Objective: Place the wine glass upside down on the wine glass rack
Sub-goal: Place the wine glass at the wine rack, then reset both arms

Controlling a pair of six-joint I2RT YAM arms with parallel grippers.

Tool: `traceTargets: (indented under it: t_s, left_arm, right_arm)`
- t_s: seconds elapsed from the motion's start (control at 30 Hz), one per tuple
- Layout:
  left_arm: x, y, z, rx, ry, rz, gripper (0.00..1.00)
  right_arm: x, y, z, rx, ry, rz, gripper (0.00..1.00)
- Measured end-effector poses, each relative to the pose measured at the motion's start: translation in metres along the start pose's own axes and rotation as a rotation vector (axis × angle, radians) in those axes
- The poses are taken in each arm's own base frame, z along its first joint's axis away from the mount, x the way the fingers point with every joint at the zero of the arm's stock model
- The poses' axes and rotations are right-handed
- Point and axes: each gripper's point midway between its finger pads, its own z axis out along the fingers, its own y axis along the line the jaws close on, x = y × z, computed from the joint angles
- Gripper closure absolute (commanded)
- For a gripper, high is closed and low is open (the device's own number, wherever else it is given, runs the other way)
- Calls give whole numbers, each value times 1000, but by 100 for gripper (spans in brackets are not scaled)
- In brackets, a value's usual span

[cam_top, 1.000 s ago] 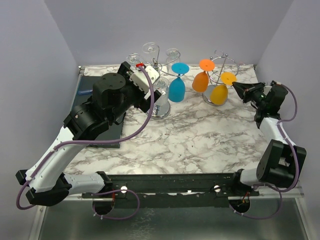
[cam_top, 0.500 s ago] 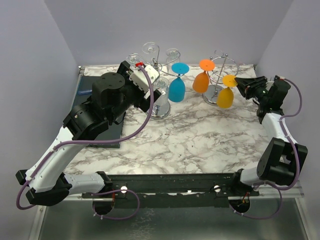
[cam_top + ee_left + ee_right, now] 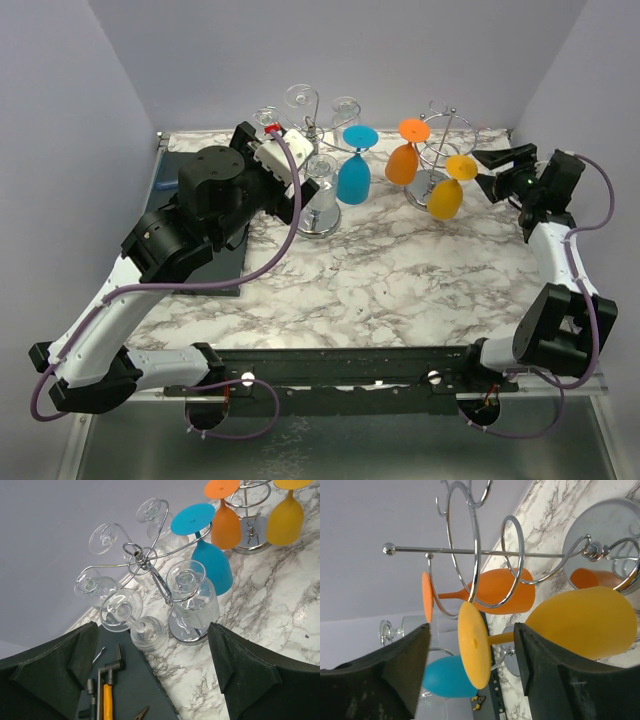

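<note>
The yellow glass (image 3: 285, 517) and its rack (image 3: 249, 537) are cut off by the left wrist view's top edge.

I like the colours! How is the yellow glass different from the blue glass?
The yellow plastic wine glass hangs on the right wire rack beside an orange glass; the blue plastic wine glass hangs on the left wire rack among clear glasses. Both hang upside down.

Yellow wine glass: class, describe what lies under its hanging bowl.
Under the yellow wine glass shows marble table and part of the rack's chrome base; the bowl hides the rest.
</note>
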Motion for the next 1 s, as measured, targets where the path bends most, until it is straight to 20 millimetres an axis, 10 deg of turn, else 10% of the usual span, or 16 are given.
traceTargets:
  t_s: [0.07,0.37,0.53,0.77,1.0]
  left_arm:
    - [0,1,0,-5,2,-13,1]
    - [30,61,0,-162,78,-129,1]
    - [111,113,-12,-311,229,-226,1]
    - [203,114,-4,-337,373,-357,1]
    - [290,98,-2,-383,415,-524,1]
  right_arm:
    - [-2,4,-6,7,-15,-18,2]
    - [-24,11,-60,68,-187,-182,0]
    - [-29,-26,-77,182,-293,-245,0]
    - [-16,-144,-85,476,-341,-239,0]
    - [-30,-155,-75,503,-387,-378,0]
